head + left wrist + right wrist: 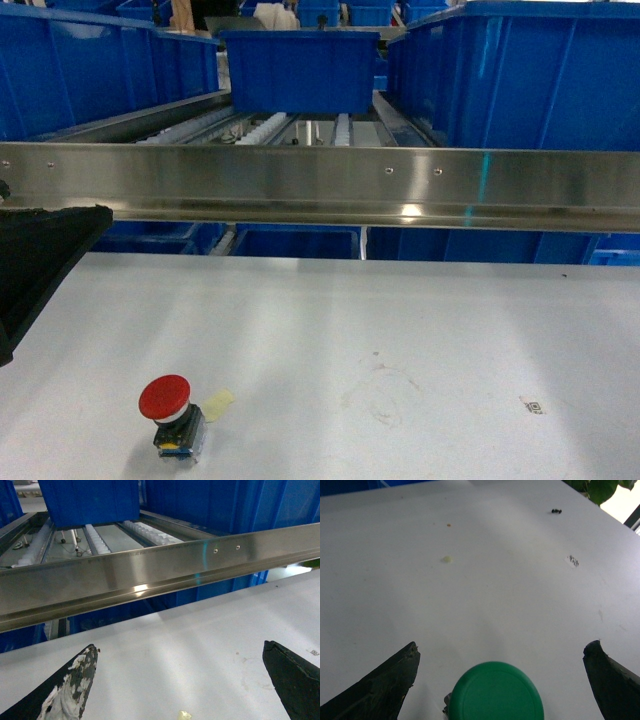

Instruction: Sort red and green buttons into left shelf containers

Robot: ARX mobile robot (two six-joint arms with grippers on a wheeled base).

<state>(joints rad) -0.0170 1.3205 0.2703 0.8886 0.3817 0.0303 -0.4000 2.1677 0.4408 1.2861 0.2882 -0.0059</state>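
Note:
The red button [165,398], a red mushroom cap on a blue-yellow body, stands on the white table at the front left. The green button [495,692] shows only in the right wrist view. Its round green cap lies low between the spread fingers of my right gripper [500,647], which is open and not touching it. My left gripper [180,650] is open over bare table, nothing between its fingers. A black part of the left arm [40,255] shows at the left edge. Blue shelf containers [90,70] stand behind the rail at the back left.
A steel rail [320,185] crosses in front of the roller shelf. More blue bins sit at the centre [300,70] and right [530,75]. A yellowish scrap [218,402] lies beside the red button. A small sticker [533,405] is on the table's right.

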